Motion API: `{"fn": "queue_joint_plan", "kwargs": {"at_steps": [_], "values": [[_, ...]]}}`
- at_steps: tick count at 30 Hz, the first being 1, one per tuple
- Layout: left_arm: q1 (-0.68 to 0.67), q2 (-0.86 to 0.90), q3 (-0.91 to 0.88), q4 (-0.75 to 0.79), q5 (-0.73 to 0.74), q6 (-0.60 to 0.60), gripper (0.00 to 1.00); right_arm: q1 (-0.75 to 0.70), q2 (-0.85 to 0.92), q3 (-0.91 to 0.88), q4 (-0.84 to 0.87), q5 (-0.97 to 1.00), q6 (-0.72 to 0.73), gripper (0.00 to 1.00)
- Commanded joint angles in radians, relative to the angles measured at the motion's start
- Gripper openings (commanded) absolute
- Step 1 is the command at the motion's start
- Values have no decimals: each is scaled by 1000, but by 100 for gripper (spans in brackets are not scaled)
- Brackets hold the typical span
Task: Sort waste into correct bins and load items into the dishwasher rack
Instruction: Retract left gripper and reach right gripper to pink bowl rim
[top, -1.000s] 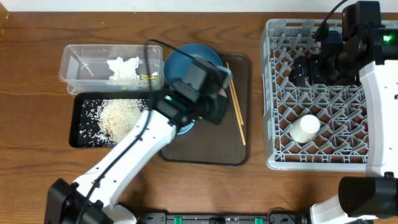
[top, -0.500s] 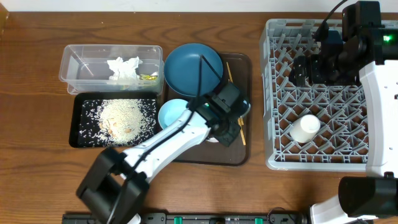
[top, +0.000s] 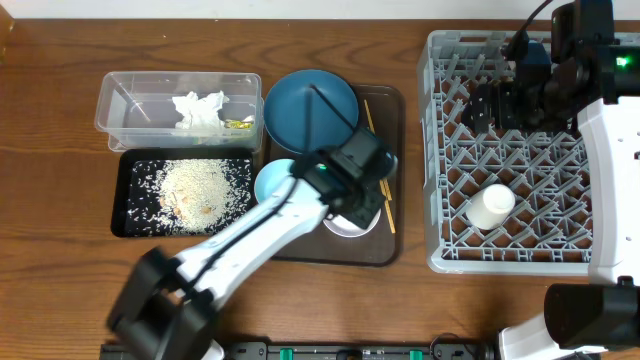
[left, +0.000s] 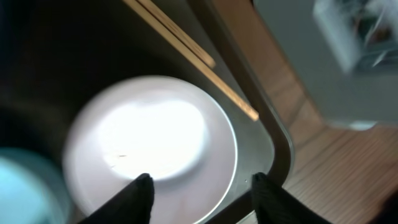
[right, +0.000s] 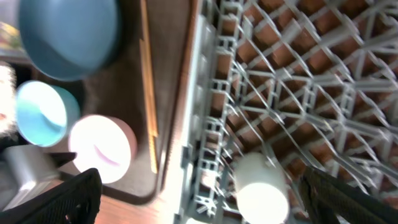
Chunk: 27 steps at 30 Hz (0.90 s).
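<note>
At 9 o'clock on the table, the clear tub (top: 128, 112) holds tissue (top: 198, 108) and a yellow wrapper (top: 238, 124). Just at its 6 o'clock, the black tray (top: 132, 215) carries rice (top: 200, 188).

On the brown tray (top: 330, 250), the dark-blue plate (top: 311, 105) sits at 12 o'clock and the light-blue bowl (top: 270, 182) at 9. The white bowl (top: 345, 225) at 6 is half hidden overhead by the left arm. The left wrist view shows most of it, with the left gripper (left: 202, 190) above it, fingers spread and apart from its rim.

The chopsticks (top: 379, 170) lie along the tray's 3 o'clock rim, their long axis running 12 to 6 and leaning slightly toward 5.

The rack (top: 520, 255) holds the white cup (top: 492, 207) at 7 o'clock. The right gripper (right: 199, 183) hangs over the rack's 11 o'clock corner, jaws wide.
</note>
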<state>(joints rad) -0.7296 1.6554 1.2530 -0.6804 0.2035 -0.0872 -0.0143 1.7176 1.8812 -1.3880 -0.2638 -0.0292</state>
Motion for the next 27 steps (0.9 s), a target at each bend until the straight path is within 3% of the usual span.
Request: {"fn": "queue_joint_plan", "kwargs": {"at_steps": [1, 7, 14, 21, 27], "values": [[67, -132, 27, -13, -3, -104, 58, 25, 3, -10, 50, -118, 103, 99], [278, -325, 27, -87, -3, -181, 60, 178, 3, -108, 255, -179, 175, 94], [489, -389, 27, -131, -6, -180, 61, 417, 5, -278, 453, -17, 262, 86], [561, -373, 25, -154, -6, -176, 61, 560, 47, -407, 513, 118, 291, 72], [562, -369, 23, -161, -14, -176, 61, 587, 152, -458, 513, 148, 291, 64]]}}
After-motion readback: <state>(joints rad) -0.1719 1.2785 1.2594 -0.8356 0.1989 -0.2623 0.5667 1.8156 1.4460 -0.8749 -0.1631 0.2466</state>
